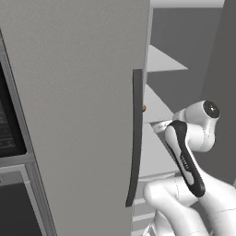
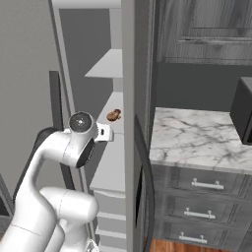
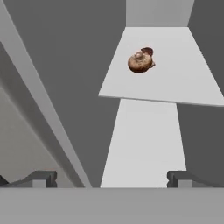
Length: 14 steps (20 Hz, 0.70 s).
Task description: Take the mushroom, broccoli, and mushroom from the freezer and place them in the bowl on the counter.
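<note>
i see a lumpy brown mushroom (image 3: 140, 61) toward the back of a smooth white shelf (image 3: 175, 83) inside the open freezer (image 1: 78, 115). my gripper (image 3: 111, 178) hangs short of it, jaws wide and holding nothing. the veined marble counter (image 2: 197, 140) lies beside the freezer.
</note>
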Available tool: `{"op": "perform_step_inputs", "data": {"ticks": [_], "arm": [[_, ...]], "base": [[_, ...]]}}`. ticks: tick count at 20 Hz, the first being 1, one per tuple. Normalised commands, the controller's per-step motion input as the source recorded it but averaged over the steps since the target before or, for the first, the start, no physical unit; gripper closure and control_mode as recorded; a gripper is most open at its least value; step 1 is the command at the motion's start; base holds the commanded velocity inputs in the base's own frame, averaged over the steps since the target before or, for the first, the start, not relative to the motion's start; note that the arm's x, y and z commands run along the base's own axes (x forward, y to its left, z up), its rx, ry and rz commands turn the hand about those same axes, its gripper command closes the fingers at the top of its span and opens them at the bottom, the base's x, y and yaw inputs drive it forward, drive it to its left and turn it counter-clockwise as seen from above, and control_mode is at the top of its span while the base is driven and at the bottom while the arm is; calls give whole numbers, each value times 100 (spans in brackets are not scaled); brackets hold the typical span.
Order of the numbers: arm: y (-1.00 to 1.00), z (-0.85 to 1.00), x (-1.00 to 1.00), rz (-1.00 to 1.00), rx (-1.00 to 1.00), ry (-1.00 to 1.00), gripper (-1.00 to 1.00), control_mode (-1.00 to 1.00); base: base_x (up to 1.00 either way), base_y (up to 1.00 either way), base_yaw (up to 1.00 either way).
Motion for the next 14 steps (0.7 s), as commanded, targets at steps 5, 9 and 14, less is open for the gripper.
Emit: {"op": "perform_step_inputs", "data": {"ticks": [5, 9, 14], "arm": [[-20, 0, 45, 0, 0, 0, -100, -100], [-11, 0, 59, 0, 0, 0, -100, -100], [0, 0, 64, 0, 0, 0, -100, -100]], "base": [[0, 0, 0], [0, 0, 0], [0, 0, 0]]}}
